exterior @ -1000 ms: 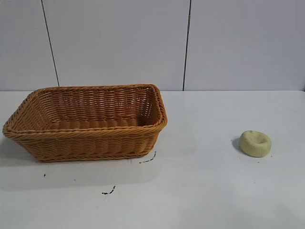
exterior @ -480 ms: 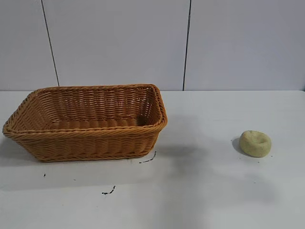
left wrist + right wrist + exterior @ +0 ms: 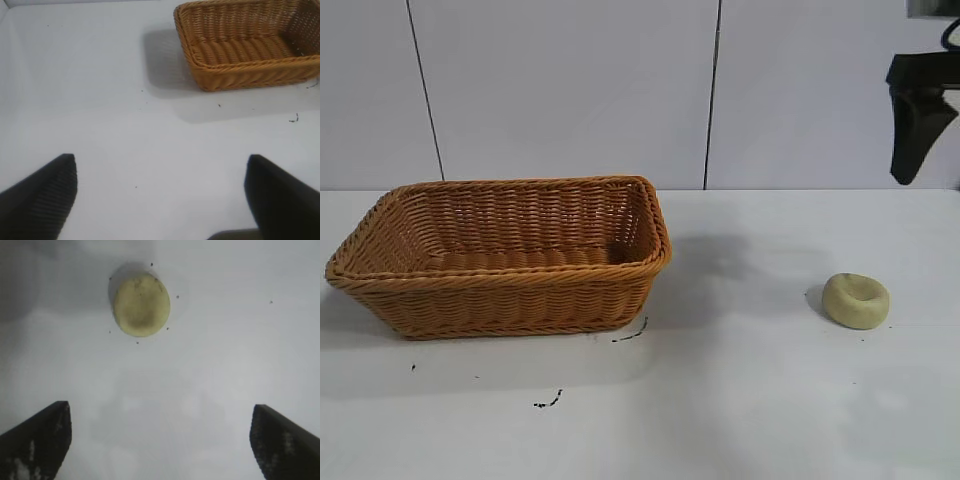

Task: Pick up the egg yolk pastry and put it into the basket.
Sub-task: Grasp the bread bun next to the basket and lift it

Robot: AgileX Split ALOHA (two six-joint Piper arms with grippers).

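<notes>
- Exterior view gives me the egg yolk pastry [image 3: 856, 300] on the white bench [image 3: 740, 400] at the right, well apart from the basket [image 3: 500, 255] at the left, with bare bench and a few dark marks [image 3: 548, 402] between them.
- My right gripper [image 3: 160, 440] hangs high above the pastry, jaws spread wide and holding nothing; only its wrist view shows both fingertips.
- My left gripper [image 3: 160, 195], seen only by its own wrist camera, is wide open too, empty, over bare bench beside the basket.

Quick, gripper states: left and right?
Left gripper: open, holding nothing, over bare table away from the basket.
Right gripper: open, empty, above the egg yolk pastry.
</notes>
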